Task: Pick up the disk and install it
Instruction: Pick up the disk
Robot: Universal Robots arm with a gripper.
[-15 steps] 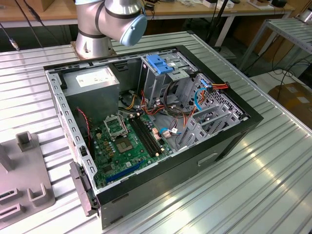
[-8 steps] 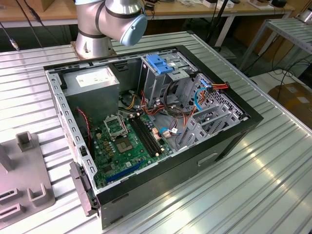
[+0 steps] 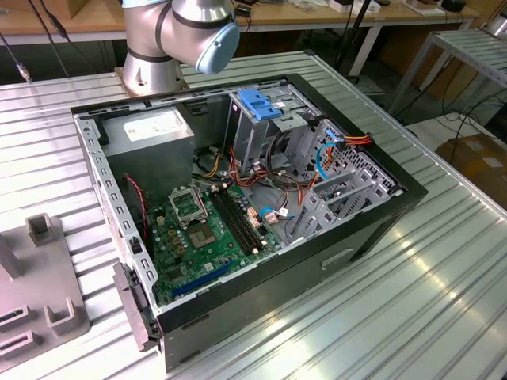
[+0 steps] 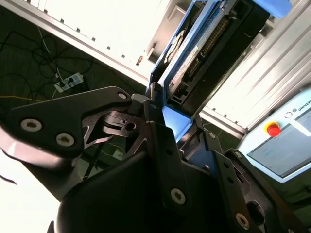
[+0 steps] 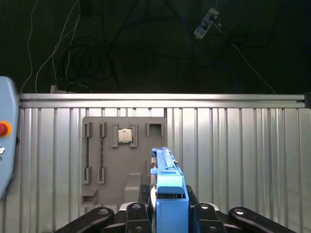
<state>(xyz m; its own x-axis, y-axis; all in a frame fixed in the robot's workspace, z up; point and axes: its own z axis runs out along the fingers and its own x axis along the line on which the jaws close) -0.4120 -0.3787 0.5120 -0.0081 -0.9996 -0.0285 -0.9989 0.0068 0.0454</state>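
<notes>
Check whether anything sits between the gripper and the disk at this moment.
Nothing visible does. The gripper is shut on the disk, which is clamped by its blue-framed edge in both wrist views and held over the ribbed table.

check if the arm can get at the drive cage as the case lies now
Probably yes. The case lies open, the cage uncovered from above and near the arm. Loose cables beside it might snag. The gripper is shut on the disk.

Blue-framed disk (image 5: 169,194), green motherboard (image 3: 198,229), ribbed silver table (image 3: 444,261)
</notes>
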